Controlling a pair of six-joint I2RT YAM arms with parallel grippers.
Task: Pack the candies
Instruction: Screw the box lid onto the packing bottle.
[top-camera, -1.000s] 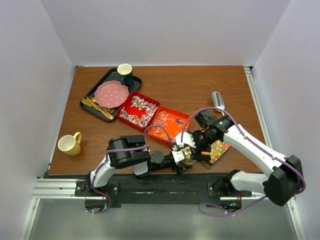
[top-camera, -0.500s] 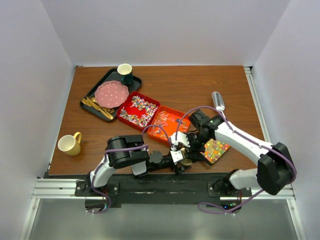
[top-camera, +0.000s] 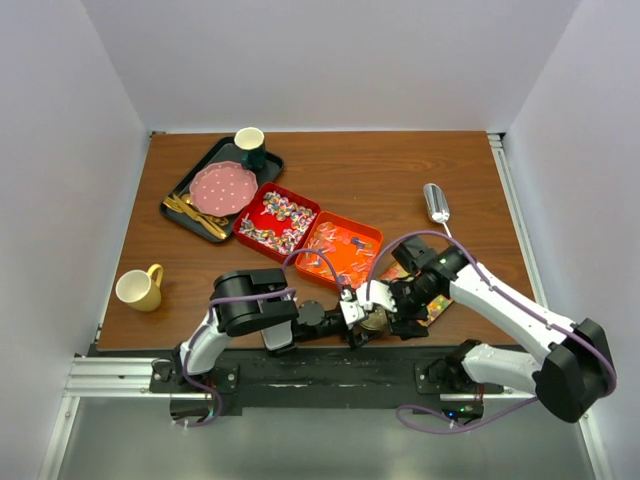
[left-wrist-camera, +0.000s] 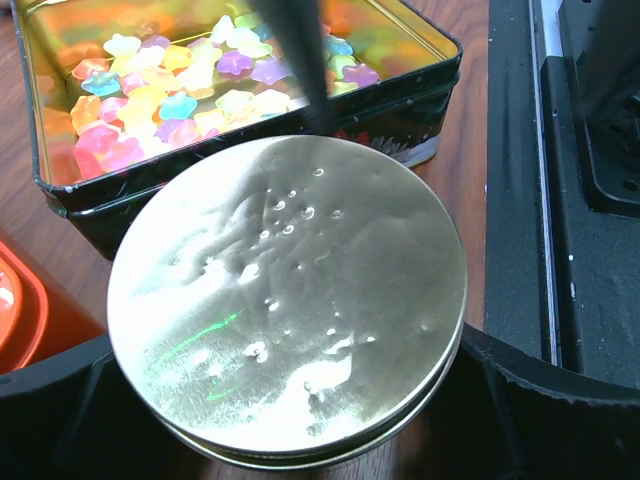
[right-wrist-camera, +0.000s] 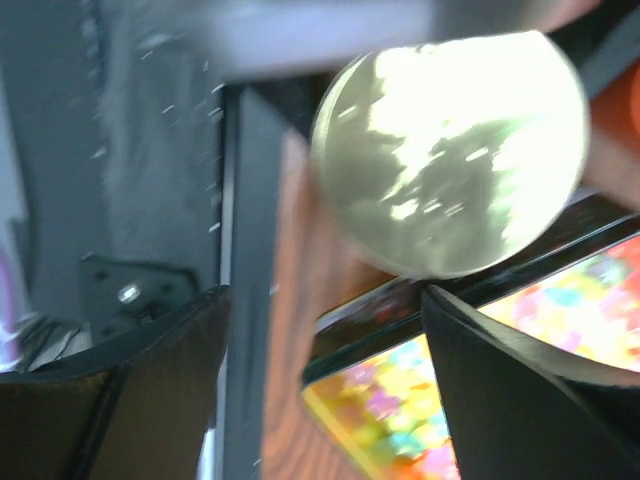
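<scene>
My left gripper (left-wrist-camera: 290, 400) is shut on the round gold lid (left-wrist-camera: 290, 300), which sits low over the table's near edge, gold lid (top-camera: 375, 321). Just right of it stands a black tin (left-wrist-camera: 80, 200) holding pastel candies (left-wrist-camera: 200, 90). My right gripper (right-wrist-camera: 325, 380) is open, hanging over the tin's corner (right-wrist-camera: 400, 310) right beside the lid (right-wrist-camera: 450, 150), with nothing between its fingers; one dark fingertip (left-wrist-camera: 295, 50) reaches over the tin. In the top view the right gripper (top-camera: 392, 315) hides most of the tin (top-camera: 437, 310). More candies fill two red trays (top-camera: 278, 220) (top-camera: 340, 250).
A silver scoop (top-camera: 436, 203) lies at the right. A black tray (top-camera: 175, 205) at the back left carries a pink plate (top-camera: 222, 187), a green cup (top-camera: 249, 145) and gold cutlery. A yellow mug (top-camera: 139, 288) stands at the left. The black base rail (left-wrist-camera: 590, 200) runs beside the lid.
My right gripper has swung towards the near edge, from beside the tin to over its corner next to the lid, and now covers the tin. The left gripper and lid have stayed put.
</scene>
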